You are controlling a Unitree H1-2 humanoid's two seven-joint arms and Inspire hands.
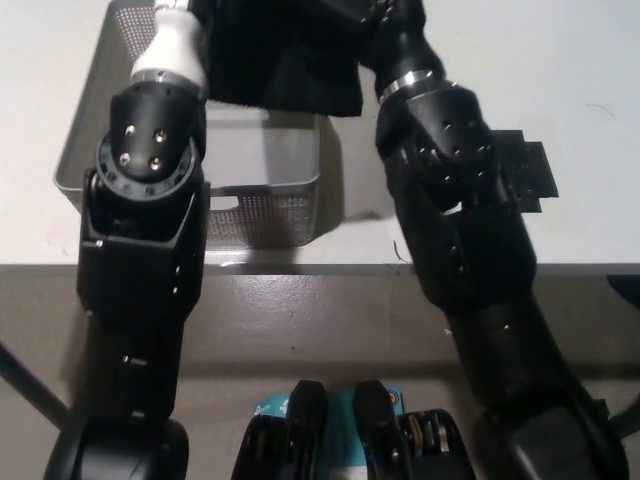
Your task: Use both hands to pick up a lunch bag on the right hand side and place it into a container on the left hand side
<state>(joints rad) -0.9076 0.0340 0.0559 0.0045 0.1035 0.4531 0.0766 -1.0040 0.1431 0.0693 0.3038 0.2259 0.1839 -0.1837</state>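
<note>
White table (590, 60) fills the upper part of our head view, its front edge running straight across the middle, with a duller floor below it.

On the left of the table we see a grey mesh basket (262, 208), its front wall perforated and its rim bright. We can see part of its pale bottom between the two arms.

A black lunch bag (285, 60) hangs above the basket's far part, its lower edge over the basket's inside and its right corner reaching just past the basket's right wall. We cannot tell whether it touches the basket's bottom or rim.

Our left arm (145, 230) rises from the lower left, black at the forearm and white at the wrist, and crosses the basket's left half up to the bag's left side. The left hand is out of the picture at the top edge, so we cannot tell how its fingers stand.

Our right arm (460, 220) comes up from the lower right, over the table's edge, to the bag's right side. The right hand is lost against the black bag at the top, and we cannot tell its state either.

Just right of that arm a small black grid-like plate (525, 175) lies flat on the table.
</note>
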